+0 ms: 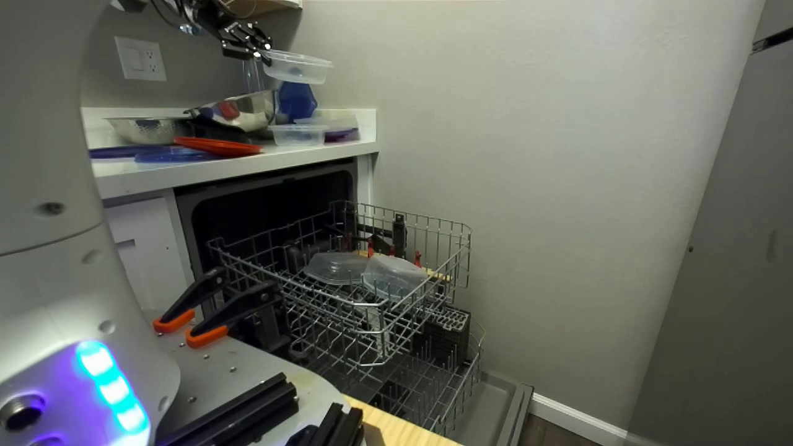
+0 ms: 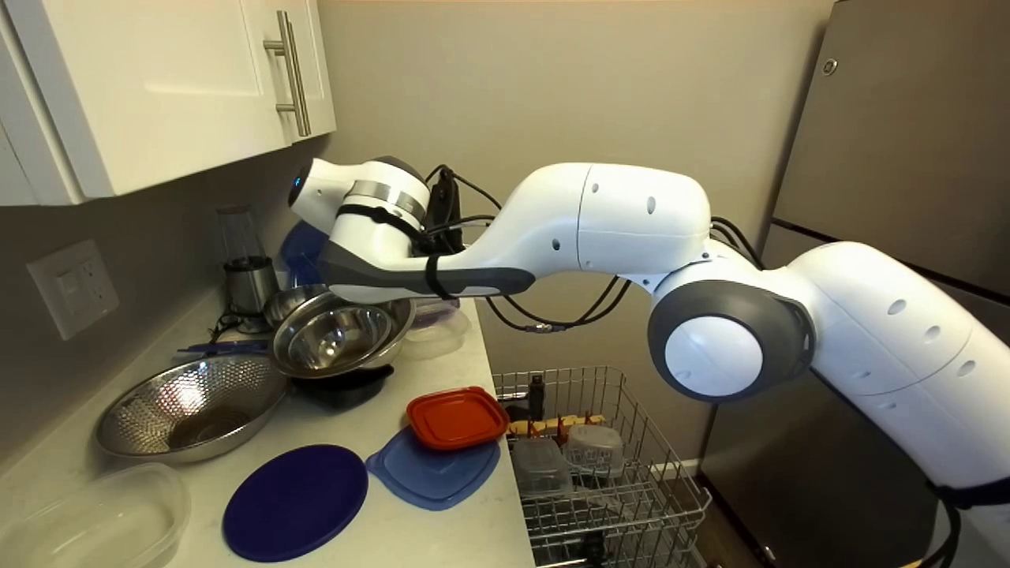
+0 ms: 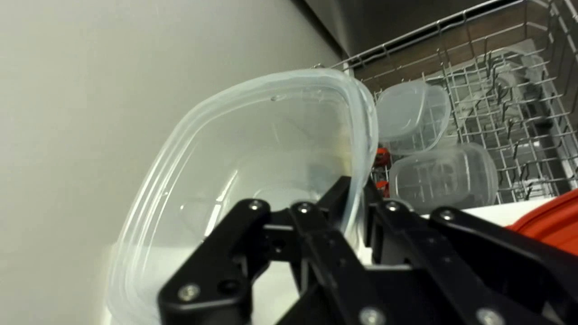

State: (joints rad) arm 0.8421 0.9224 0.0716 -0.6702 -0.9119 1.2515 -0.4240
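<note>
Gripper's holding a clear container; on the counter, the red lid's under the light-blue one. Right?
No, the red lid lies on top of the light-blue lid, as an exterior view shows. The gripper is indeed holding the clear container.

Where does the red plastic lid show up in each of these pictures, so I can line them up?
In an exterior view: red plastic lid, upper left, seen nearly edge-on.
In an exterior view: red plastic lid, below centre, overlapping a blue lid.
In the wrist view: red plastic lid, at the right edge, below mid-height, partly cut off.
Shared landmark: the upper dishwasher rack, in all three views.
</note>
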